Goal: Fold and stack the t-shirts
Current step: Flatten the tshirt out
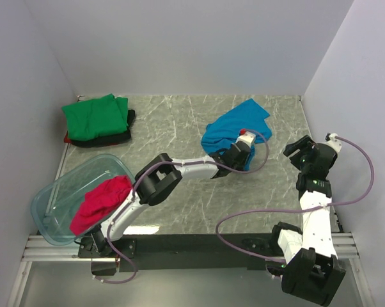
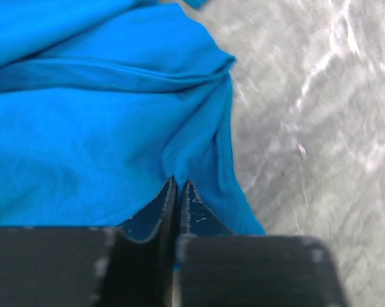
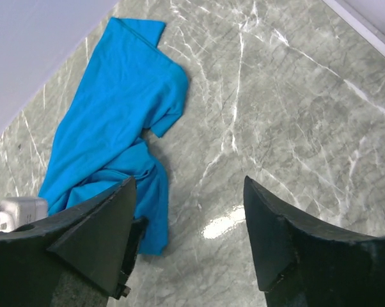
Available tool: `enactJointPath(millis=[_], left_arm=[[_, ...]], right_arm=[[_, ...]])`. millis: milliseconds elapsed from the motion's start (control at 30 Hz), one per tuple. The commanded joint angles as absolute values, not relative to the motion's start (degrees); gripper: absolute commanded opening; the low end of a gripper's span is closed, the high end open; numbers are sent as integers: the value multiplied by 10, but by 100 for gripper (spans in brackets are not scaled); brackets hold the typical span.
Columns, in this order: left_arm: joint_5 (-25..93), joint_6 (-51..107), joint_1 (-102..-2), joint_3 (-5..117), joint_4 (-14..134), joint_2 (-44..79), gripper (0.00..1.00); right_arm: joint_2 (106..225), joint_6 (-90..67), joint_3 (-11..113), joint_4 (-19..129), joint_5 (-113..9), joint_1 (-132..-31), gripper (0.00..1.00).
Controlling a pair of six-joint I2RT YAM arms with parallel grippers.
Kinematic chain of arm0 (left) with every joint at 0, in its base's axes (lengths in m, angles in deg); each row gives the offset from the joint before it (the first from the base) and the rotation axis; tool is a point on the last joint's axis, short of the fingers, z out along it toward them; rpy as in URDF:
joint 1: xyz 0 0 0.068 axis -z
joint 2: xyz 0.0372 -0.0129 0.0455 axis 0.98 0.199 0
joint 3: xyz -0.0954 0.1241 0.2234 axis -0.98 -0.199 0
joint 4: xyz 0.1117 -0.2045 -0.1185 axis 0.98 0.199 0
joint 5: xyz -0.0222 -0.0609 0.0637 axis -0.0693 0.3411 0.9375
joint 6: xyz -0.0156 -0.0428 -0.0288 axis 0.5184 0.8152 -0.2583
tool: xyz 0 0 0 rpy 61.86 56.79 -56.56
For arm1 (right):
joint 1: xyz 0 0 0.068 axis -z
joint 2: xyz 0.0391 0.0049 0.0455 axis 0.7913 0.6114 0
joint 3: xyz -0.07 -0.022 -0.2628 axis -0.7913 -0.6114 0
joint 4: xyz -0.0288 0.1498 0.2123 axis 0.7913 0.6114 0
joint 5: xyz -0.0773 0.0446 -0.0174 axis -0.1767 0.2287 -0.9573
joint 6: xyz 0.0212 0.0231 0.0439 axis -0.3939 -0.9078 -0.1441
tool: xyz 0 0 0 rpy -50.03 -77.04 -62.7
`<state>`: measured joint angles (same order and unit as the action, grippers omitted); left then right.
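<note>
— How do the left jaws stand?
— Drawn narrow, nearly closed, and pinching the blue shirt [image 2: 84,115] at its near edge. The cloth puckers right where the tips meet.
— And the right jaws?
— Spread wide, with nothing between them. They hang over bare grey marble, to the right of the blue shirt and apart from it.
— Where does that shirt lie?
— Crumpled on the surface [image 1: 180,121], right of centre toward the far side. One sleeve reaches toward the back wall, and the rest is bunched by the left jaws.
— The other shirts?
— The green shirt [image 1: 95,116] lies folded on top of the black shirt [image 1: 109,139] in the far left corner. The red shirt [image 1: 102,201] is heaped in the clear bin [image 1: 52,198] at the near left and spills over the bin's right rim, beside the left arm.
</note>
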<state>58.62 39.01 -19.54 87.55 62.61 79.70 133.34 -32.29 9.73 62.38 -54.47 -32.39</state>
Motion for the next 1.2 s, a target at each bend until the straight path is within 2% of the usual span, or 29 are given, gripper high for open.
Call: enactJointPath(millis=[0, 167, 267, 367, 467, 500, 567, 600, 700, 800, 900, 1167], left_arm=[[632, 383, -200, 821, 630, 763, 0], [658, 392, -212, 641, 585, 600, 0], [691, 399, -217, 522, 603, 488, 0], [710, 422, -231, 470, 649, 408, 1], [756, 480, -259, 427, 715, 370, 10], [781, 522, -270, 421, 738, 364, 23], [800, 553, -293, 407, 773, 349, 39], [803, 556, -291, 403, 772, 342, 56], [775, 557, -260, 395, 735, 309, 72], [734, 566, -234, 400, 692, 299, 78], [659, 577, -223, 411, 656, 329, 80], [641, 612, -214, 432, 634, 398, 81]], right_arm=[[1324, -319, 91, 604, -535, -319, 73], [1322, -313, 85, 596, -531, -321, 70], [1327, -313, 83, 586, -513, -334, 67], [1340, -302, 88, 581, -509, -372, 66], [1368, -294, 104, 580, -559, -469, 66], [1387, -294, 108, 578, -565, -510, 66], [1404, -306, 112, 560, -544, -520, 66], [1415, -310, 112, 554, -536, -520, 66], [1429, -308, 115, 555, -545, -520, 65], [1434, -299, 119, 565, -560, -520, 65], [1434, -296, 117, 567, -564, -520, 65], [1435, -293, 116, 563, -554, -520, 66]])
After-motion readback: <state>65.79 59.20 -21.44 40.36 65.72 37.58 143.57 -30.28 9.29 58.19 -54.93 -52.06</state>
